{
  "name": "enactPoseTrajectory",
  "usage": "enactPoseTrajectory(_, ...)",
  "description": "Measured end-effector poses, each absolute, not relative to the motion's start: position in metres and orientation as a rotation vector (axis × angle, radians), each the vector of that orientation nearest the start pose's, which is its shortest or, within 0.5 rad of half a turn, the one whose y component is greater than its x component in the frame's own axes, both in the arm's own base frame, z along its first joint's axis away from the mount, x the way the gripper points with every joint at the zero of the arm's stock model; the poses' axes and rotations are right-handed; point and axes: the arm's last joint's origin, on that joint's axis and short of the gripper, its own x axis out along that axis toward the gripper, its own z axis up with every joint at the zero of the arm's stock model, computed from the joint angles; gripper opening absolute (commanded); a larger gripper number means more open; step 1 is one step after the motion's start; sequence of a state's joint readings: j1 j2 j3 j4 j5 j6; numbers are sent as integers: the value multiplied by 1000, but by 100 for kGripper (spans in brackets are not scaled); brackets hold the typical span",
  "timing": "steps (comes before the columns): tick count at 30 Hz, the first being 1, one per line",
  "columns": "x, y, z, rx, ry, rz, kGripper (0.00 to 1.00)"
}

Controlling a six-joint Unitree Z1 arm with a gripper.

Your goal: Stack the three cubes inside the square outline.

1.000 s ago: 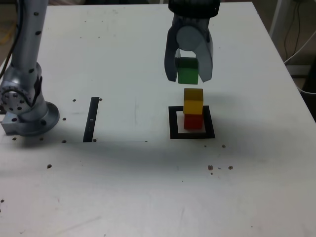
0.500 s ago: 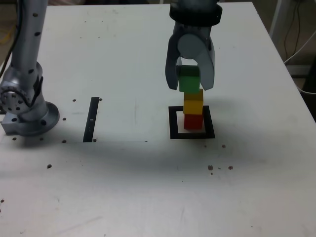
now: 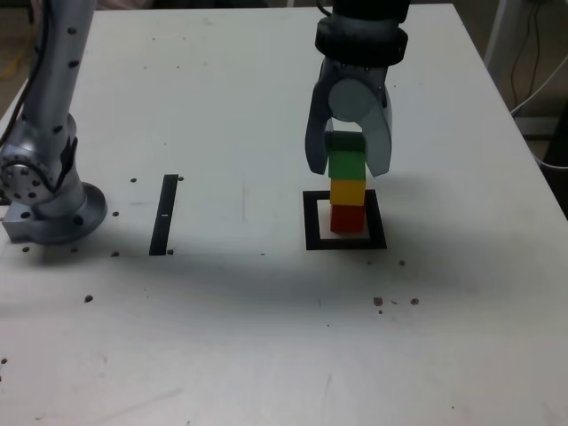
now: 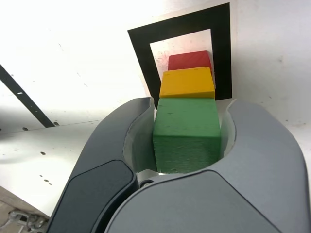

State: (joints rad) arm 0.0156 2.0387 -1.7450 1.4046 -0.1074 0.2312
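resting atop yellow cube (image 3: 347,191): green cube (image 3: 346,164)

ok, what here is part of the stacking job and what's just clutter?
Job:
green cube, clamped in gripper
yellow cube
red cube
square outline

Clutter:
thin black strip
dark specks on table

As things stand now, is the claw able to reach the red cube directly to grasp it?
Probably not. The red cube sits lowest in the stack inside the square outline, with the yellow cube on it, and the claw is shut on the green cube at the top, so it is occupied.
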Motion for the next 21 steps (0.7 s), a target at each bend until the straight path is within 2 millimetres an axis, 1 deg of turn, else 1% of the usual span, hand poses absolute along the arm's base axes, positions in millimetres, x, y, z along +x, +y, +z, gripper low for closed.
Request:
enactPoseTrajectory(3, 369, 0, 288, 73, 1665, -270, 84)
enactPoseTrajectory(4, 369, 0, 287, 74, 1662, -272, 91)
enactPoseTrajectory(5, 370, 0, 286, 75, 1660, -274, 96)
enactPoseTrajectory(6, 370, 0, 282, 75, 1666, -276, 98)
enactPoseTrajectory(8, 370, 0, 278, 72, 1677, -278, 99)
enactPoseTrajectory(15, 369, 0, 275, 68, 1685, -281, 99)
enactPoseTrajectory(21, 364, 0, 285, 77, 1656, -274, 99)
